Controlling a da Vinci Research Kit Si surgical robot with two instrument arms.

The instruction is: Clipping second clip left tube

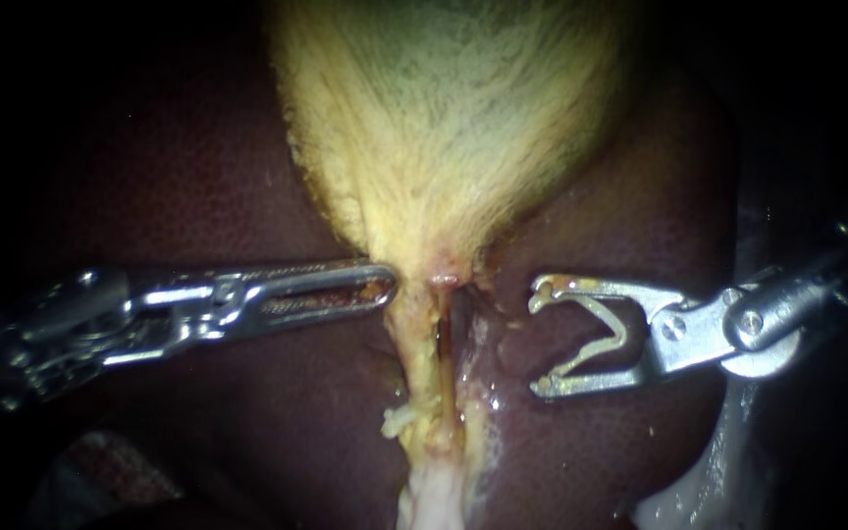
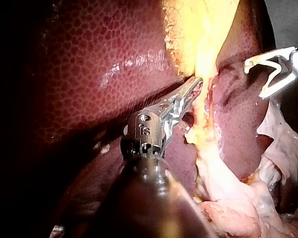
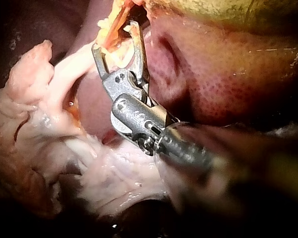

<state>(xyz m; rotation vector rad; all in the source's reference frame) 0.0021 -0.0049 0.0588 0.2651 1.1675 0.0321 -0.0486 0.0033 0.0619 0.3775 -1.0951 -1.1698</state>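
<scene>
1. Target. The left tube (image 1: pixel 414 358), a pale yellow strand, lies just below the neck of the yellow, finely veined gallbladder (image 1: pixel 444 118). In the endoscope view its long axis runs near vertical: upper end at the gallbladder neck, lower end pointing down into whitish fatty tissue (image 1: pixel 434 491). A darker channel runs beside it on its right. Dark maroon liver (image 1: pixel 198 177) lies on both sides.

2. My left instrument (image 1: pixel 385 285), a slim steel slotted grasper, lies roughly horizontal, across the tube's axis. Its jaws lie together. The tip touches the tube's left edge just under the gallbladder neck. I cannot tell whether any tissue is pinched.

3. My right instrument (image 1: pixel 539 339), a steel forked applier, has its jaws spread wide, facing the tube from its right and clear of it. A pale bent clip (image 1: pixel 612 339) sits between them.
</scene>
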